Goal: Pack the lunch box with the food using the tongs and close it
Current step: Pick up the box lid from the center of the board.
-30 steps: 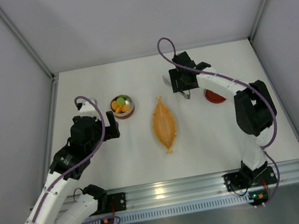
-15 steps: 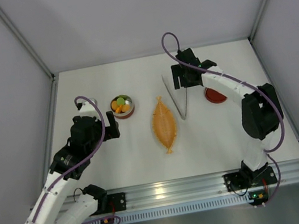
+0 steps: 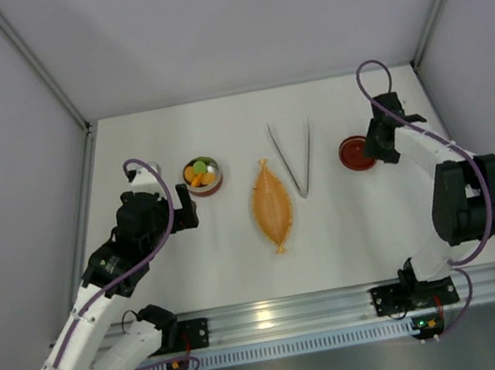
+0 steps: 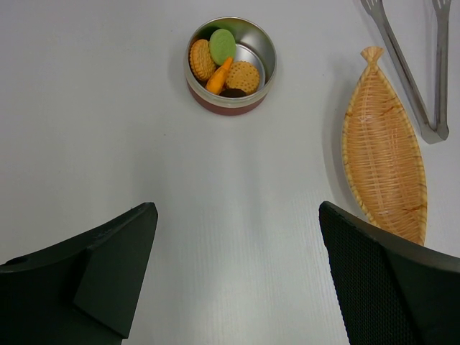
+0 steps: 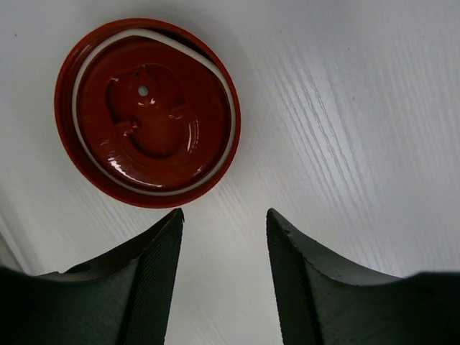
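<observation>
The lunch box (image 3: 202, 175) is a small round tin with a red wall, left of centre on the table, open and holding the food (image 4: 223, 61): yellow, green, orange and dark round pieces. Its red lid (image 3: 354, 153) lies apart at the right, filling the upper left of the right wrist view (image 5: 147, 111). The silver tongs (image 3: 303, 190) rest flat as a narrow V between tray and lid, with nothing gripping them. My right gripper (image 5: 224, 212) hovers just right of the lid, open and empty. My left gripper (image 4: 237, 208) stands wide open, short of the tin.
An orange woven leaf-shaped tray (image 3: 272, 205) lies at the table's centre, between the tin and the tongs; it is bare in the left wrist view (image 4: 384, 151). Grey walls close the table in on three sides.
My right gripper left the tongs lying on the table and swung right to beside the lid, its jaws now narrower. The left arm has not moved.
</observation>
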Controlling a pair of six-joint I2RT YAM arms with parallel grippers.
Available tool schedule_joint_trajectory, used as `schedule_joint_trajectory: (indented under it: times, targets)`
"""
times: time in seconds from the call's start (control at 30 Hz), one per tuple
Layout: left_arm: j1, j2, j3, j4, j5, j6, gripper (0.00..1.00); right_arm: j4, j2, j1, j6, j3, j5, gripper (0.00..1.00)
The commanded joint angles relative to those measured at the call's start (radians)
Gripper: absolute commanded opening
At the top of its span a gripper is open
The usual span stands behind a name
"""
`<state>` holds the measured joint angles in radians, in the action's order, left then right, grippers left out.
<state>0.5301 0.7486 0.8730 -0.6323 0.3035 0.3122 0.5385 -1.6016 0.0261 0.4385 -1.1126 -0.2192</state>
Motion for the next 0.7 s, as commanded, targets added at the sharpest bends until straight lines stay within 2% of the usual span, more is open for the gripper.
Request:
schedule_joint_trajectory:
  times: [0.0, 0.2, 0.67]
  targets:
    - [-0.004, -0.009, -0.008, 0.023, -0.007, 0.001, 0.99, -0.104, 0.017, -0.055, 0.040, 0.017, 0.021, 0.46]
    - [-0.004, -0.003, -0.008, 0.022, -0.012, -0.001, 0.99, -0.149, -0.012, -0.112, 0.065, 0.031, 0.041, 0.38]
    - [-0.004, 0.001, -0.009, 0.023, -0.003, -0.001, 0.99, -0.172, -0.121, -0.121, 0.086, -0.029, 0.080, 0.36]
